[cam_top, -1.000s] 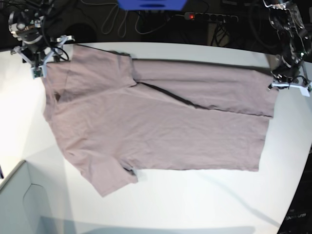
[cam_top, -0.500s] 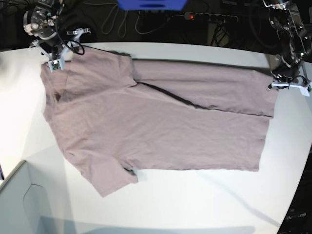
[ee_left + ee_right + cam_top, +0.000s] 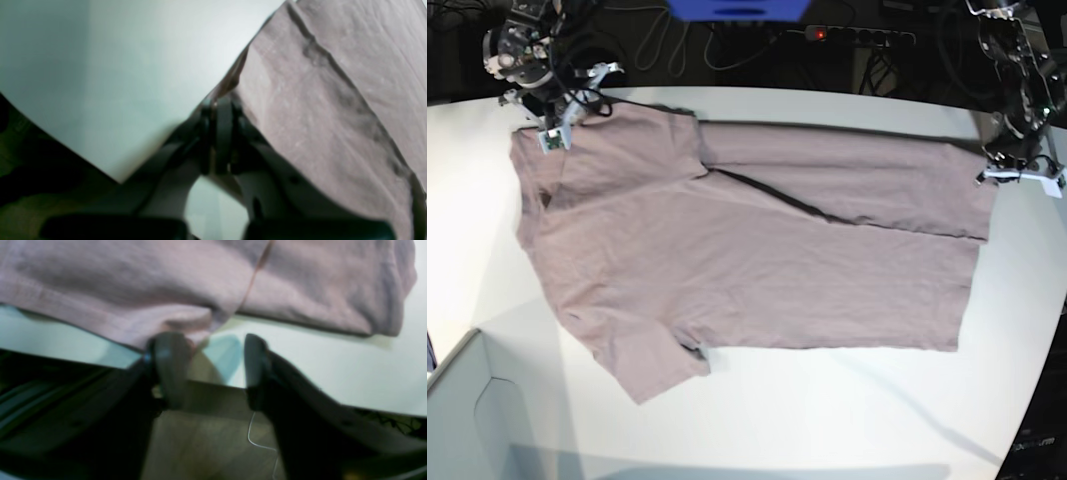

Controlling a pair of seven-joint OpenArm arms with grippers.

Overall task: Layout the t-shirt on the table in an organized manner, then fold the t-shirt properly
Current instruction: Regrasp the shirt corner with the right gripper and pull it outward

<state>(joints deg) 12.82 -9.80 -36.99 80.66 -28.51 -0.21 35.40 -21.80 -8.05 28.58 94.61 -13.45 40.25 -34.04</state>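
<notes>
pinching t-shirt [image 3: 747,250] hem corner, left end effector [image 3: 218,110] clenched; right end effector [image 3: 208,350] parted, cloth edge touching one finger.

White table [image 3: 847,420] with curved edge, mauve-pink t-shirt [image 3: 757,260] spread flat on it, pale grey box corner [image 3: 467,420]

t-shirt [image 3: 200,283] blurred, cut off — fingers [image 3: 223,133] blurred

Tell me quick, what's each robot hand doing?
Left gripper: shut on the t-shirt at its hem corner.
Right gripper: open, at the shirt's edge, holding nothing.
</notes>
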